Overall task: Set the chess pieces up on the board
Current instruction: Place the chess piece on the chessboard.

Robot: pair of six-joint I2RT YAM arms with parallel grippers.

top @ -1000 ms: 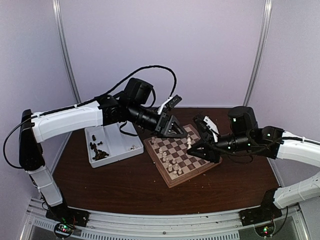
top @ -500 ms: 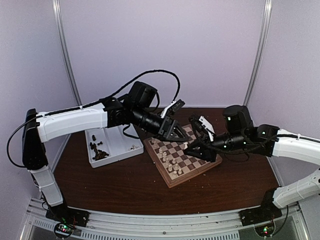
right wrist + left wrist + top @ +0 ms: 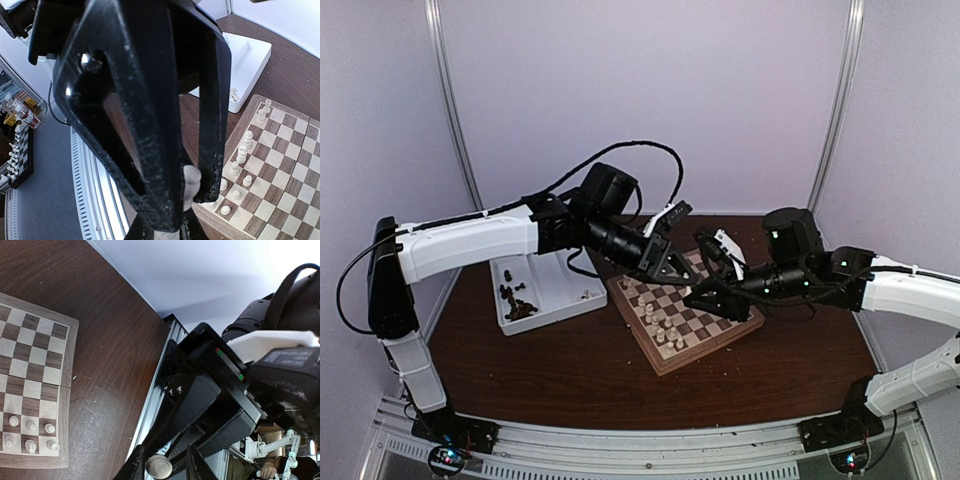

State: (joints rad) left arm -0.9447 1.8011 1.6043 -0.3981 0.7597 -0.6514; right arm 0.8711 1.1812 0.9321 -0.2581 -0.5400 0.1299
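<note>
The board (image 3: 705, 335) is matt checkered wood, the table (image 3: 550, 370) dark, slightly glossy woodgrain, and the tray (image 3: 560, 280) smooth white, probably plastic.

You're working in a robotics lab cell, not a lived-in room. Plain pale wall panels (image 3: 740, 90) meet at bare metal poles (image 3: 453, 110) and box in a dark bench (image 3: 570, 370). The arm bases (image 3: 455, 432), with small lit lamps, are bolted to a slotted aluminium rail (image 3: 650, 440) along its near edge. The bench carries the board (image 3: 710, 335) and a white plastic tray (image 3: 560, 295). Past the cell, your right wrist view catches a second chess set (image 3: 17, 155) amid clutter.
</note>
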